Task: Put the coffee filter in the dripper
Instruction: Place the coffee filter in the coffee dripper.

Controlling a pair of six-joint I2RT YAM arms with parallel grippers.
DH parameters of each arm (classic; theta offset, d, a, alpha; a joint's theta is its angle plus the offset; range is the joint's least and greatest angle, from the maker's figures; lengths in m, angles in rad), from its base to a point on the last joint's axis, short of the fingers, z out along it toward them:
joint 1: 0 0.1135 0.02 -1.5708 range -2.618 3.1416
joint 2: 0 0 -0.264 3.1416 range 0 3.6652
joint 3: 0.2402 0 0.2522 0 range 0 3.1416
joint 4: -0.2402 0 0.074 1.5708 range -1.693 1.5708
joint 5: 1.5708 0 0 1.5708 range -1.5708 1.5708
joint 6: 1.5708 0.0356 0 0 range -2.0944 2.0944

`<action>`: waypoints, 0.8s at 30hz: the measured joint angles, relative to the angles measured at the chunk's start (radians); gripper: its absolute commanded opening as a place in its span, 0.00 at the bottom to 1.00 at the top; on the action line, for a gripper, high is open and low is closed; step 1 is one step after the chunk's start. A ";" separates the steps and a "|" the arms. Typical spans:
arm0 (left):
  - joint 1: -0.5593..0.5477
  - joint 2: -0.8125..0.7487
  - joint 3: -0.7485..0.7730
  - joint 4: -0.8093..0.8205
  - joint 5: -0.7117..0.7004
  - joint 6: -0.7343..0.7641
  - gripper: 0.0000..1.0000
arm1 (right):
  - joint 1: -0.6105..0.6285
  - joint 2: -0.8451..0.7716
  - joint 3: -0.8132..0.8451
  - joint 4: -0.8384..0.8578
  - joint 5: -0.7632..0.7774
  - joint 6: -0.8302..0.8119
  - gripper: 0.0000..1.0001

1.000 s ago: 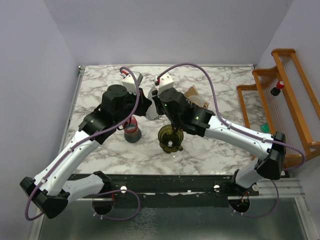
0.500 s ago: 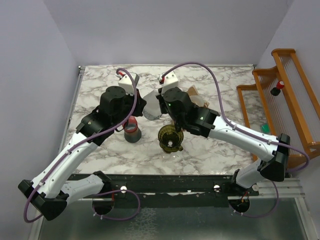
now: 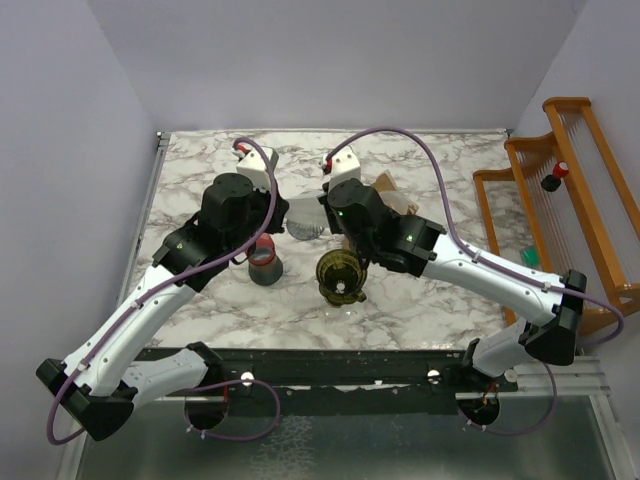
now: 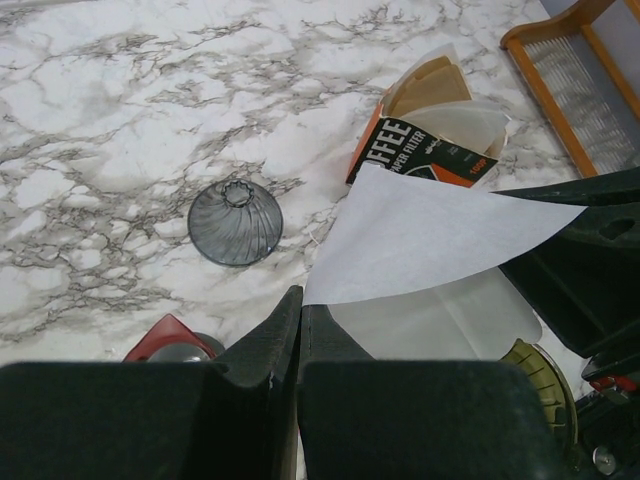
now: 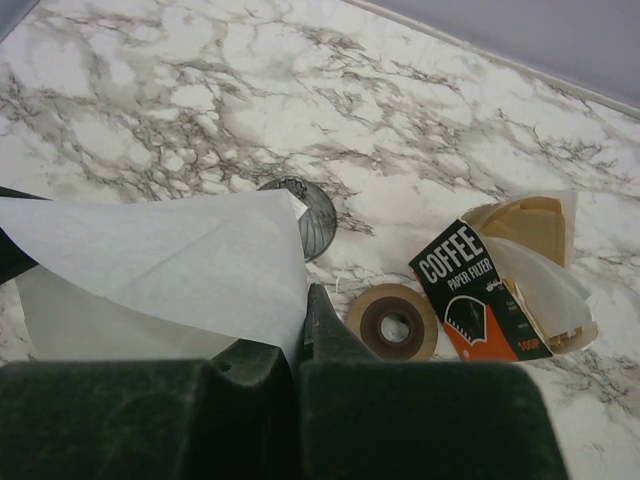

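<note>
2 arms, L arm (image 3: 150,300) + R arm (image 3: 490,275): white link shells, black joints + bases. Purple cable (image 3: 382,129) loops along each. White cam block (image 3: 256,165) w/ red bit at each wrist. Green LED (image 3: 409,238) on R arm. Fingers (image 4: 250,370) matte black, wedge tips.

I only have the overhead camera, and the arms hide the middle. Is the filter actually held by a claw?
Observer: Yes. The left wrist view shows the left claw shut on one corner of the coffee filter.
Operator: And the right one?
Observer: The right claw is shut on the opposite end of the same sheet.
Operator: Anything underneath?
Observer: A grey ribbed cone sits on the marble table, apart from the filter.
</note>
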 measured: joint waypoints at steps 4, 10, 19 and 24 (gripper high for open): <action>0.000 0.000 0.002 -0.001 0.003 0.000 0.00 | 0.000 0.000 0.001 -0.030 0.002 0.006 0.00; 0.000 0.000 0.004 -0.007 0.040 0.016 0.07 | 0.000 0.000 0.013 -0.070 0.001 0.008 0.01; 0.000 -0.009 0.031 -0.023 0.122 0.072 0.31 | 0.000 0.000 0.097 -0.179 0.004 0.006 0.00; 0.000 -0.042 0.056 -0.025 0.170 0.110 0.38 | 0.000 0.002 0.151 -0.270 0.002 0.004 0.01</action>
